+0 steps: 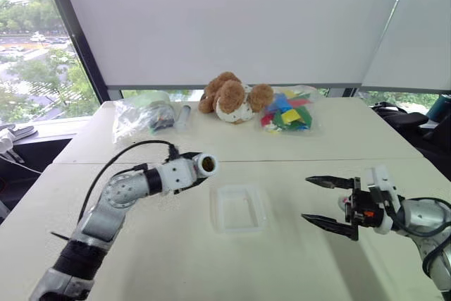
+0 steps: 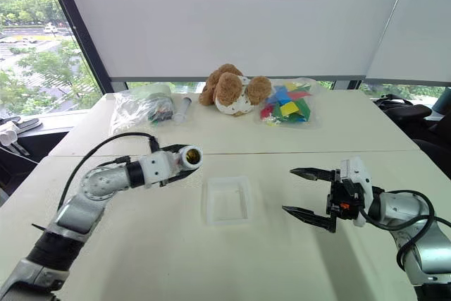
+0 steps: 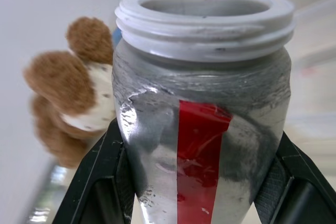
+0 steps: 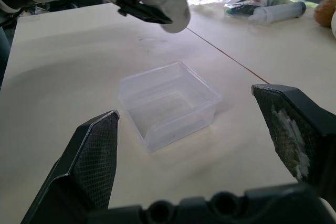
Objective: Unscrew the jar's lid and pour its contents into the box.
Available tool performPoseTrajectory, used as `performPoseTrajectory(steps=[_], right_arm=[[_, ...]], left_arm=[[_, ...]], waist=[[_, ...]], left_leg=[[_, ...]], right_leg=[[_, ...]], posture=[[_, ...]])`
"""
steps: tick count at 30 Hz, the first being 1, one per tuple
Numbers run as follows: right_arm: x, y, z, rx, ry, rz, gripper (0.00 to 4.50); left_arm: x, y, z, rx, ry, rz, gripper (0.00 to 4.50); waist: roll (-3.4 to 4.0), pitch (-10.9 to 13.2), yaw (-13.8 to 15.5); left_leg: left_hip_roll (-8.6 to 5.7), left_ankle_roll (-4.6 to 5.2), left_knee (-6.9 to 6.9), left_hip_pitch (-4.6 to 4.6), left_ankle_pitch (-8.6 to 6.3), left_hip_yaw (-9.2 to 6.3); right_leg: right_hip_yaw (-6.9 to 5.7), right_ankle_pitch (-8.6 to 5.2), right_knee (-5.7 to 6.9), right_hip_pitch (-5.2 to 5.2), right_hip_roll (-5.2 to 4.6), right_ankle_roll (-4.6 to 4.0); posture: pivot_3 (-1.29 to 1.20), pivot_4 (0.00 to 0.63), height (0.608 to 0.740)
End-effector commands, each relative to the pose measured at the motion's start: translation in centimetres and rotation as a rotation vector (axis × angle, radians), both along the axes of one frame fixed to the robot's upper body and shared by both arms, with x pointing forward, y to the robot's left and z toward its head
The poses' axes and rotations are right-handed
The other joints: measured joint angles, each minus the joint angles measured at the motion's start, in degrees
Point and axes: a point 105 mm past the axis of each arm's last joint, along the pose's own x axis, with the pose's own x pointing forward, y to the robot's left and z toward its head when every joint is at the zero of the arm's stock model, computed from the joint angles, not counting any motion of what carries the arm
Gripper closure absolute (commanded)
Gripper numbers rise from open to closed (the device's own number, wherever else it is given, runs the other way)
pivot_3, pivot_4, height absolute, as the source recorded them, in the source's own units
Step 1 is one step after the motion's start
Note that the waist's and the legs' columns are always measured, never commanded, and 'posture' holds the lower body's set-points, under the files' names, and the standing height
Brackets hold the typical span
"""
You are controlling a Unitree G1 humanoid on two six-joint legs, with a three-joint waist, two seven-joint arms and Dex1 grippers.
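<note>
The jar (image 1: 206, 165), lidless, lies tilted in my left gripper (image 1: 192, 171), clenched on it above the table's (image 1: 141, 259) middle, beside the box (image 1: 239, 208). Left wrist: black fingers (image 3: 100, 171) clamp its taped sides. Right wrist: my right gripper (image 4: 199, 145) gapes empty before the box.

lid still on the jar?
No. In the left wrist view the jar shows a bare threaded rim with an open mouth, held in the left end effector.

Silver-grey jar (image 3: 202, 129) with a red stripe (pale grey rim); clear box (image 1: 239, 208); cream surface (image 1: 176, 252); brown-and-white teddy (image 1: 232, 96).
</note>
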Motion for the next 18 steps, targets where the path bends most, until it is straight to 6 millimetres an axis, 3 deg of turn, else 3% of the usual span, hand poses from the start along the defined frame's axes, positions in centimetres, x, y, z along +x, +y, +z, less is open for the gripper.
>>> performPoseTrajectory(steps=[1,4,9,12,18], right_arm=[[-0.2,-0.1,0.4,-0.001,-0.027,-0.012,0.07],[-0.3,-0.2,0.1,0.007,-0.020,-0.031,0.07],[-0.3,-0.2,-0.1,0.022,-0.029,-0.061,0.07],[-0.3,0.0,-0.1,0.037,-0.033,-0.073,0.07],[-0.2,0.6,-0.3,0.086,-0.039,-0.116,0.07]], left_arm=[[0.4,-1.4,1.6,0.076,-0.250,-0.021,2.36],[0.1,-2.5,2.2,0.137,-0.432,-0.069,2.36],[-0.5,-3.6,1.6,0.316,-0.737,-0.164,2.36],[-0.5,-4.8,1.2,0.434,-1.017,-0.203,2.36],[0.0,-5.8,-0.1,0.514,-1.354,-0.200,2.36]], waist=[[-0.01,0.0,-0.1],[-0.02,0.0,-0.1],[-0.02,0.0,-0.1],[-0.04,0.0,0.0],[-0.08,0.0,0.0]], left_leg=[[0.00,0.00,0.00,0.00,0.00,0.00],[0.00,0.00,-0.02,0.00,0.00,0.01],[-0.01,0.00,-0.02,0.00,0.00,0.02],[-0.03,0.00,-0.01,0.00,0.00,0.02],[-0.08,0.02,0.04,0.00,0.00,0.03]], right_leg=[[0.00,0.03,0.00,0.00,0.00,0.06],[0.00,0.08,0.00,-0.02,0.00,0.15],[0.00,0.12,0.00,-0.03,0.00,0.22],[0.00,0.13,0.01,-0.01,0.00,0.26],[-0.01,0.16,0.05,0.03,0.01,0.38]], posture=[[0.00,0.150,0.740],[0.00,0.150,0.740],[0.00,0.150,0.740],[0.00,0.150,0.740],[0.00,0.150,0.740]])
